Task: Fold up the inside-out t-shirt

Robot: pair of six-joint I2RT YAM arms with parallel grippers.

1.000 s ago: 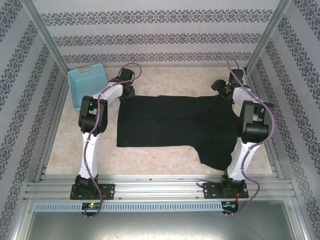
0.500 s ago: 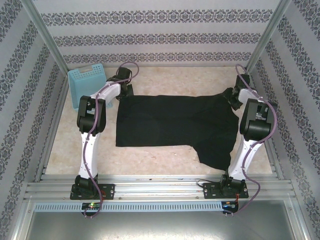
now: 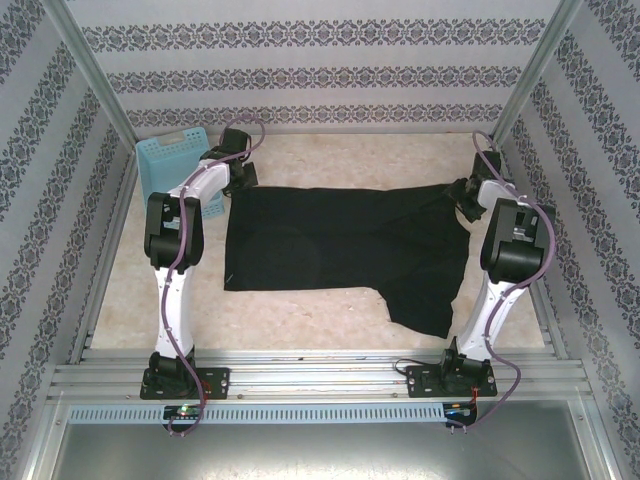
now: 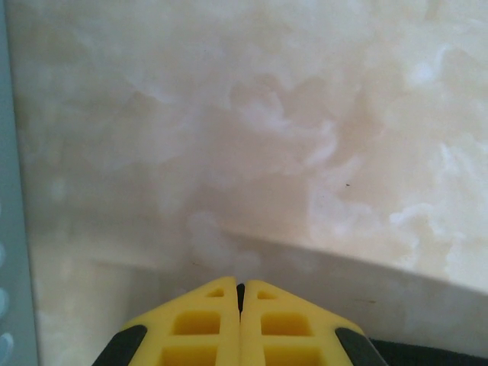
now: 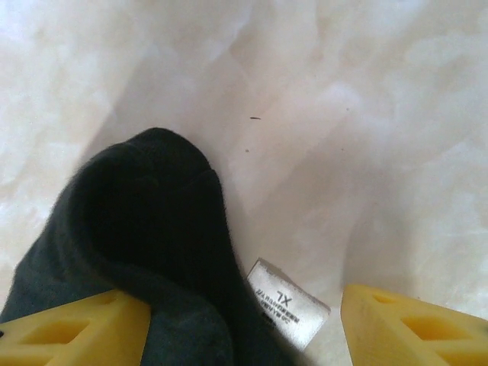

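The black t-shirt (image 3: 340, 250) lies spread flat across the table, with one sleeve hanging toward the near right. At its far left corner my left gripper (image 3: 237, 185) is low over the table. In the left wrist view its yellow fingers (image 4: 240, 288) are pressed together with a thin dark sliver between them, and black cloth shows at the bottom right. My right gripper (image 3: 462, 200) is at the shirt's far right edge. In the right wrist view it (image 5: 245, 299) stands open, with a bunched fold of the t-shirt (image 5: 145, 206) and the white neck tag (image 5: 288, 303) marked XL lying between its fingers.
A light blue plastic basket (image 3: 175, 160) stands tilted at the far left, just behind the left arm. Patterned walls and metal posts close in the table on three sides. Bare marbled tabletop (image 3: 300, 315) lies between the shirt and the arm bases.
The left gripper moved back and left, dragging the shirt's left edge with it. The right gripper moved right toward the wall.
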